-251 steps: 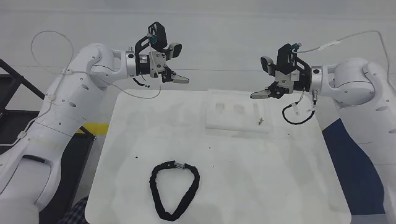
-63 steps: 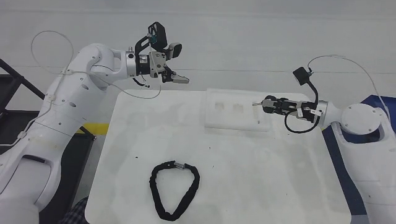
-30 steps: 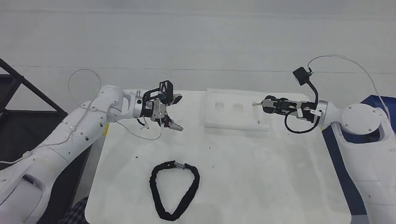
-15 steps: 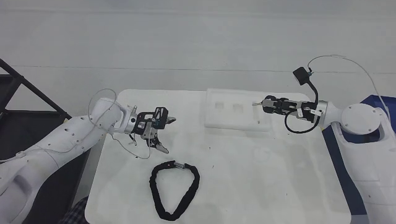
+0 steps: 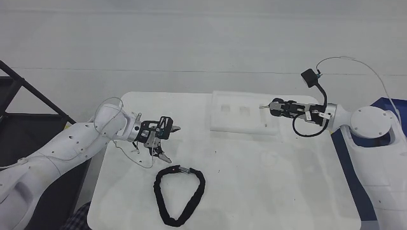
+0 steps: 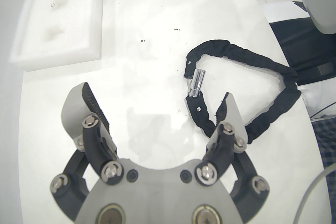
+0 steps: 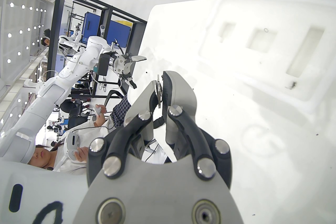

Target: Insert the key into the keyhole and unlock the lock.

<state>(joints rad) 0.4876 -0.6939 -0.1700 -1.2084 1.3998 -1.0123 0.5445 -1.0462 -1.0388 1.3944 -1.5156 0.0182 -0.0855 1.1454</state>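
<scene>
Your left gripper, wide open and empty, is the nearer one, with the lock cylinder just ahead and off to one side, its long axis nearly along your reach, while the right gripper pinches the key well apart.
</scene>
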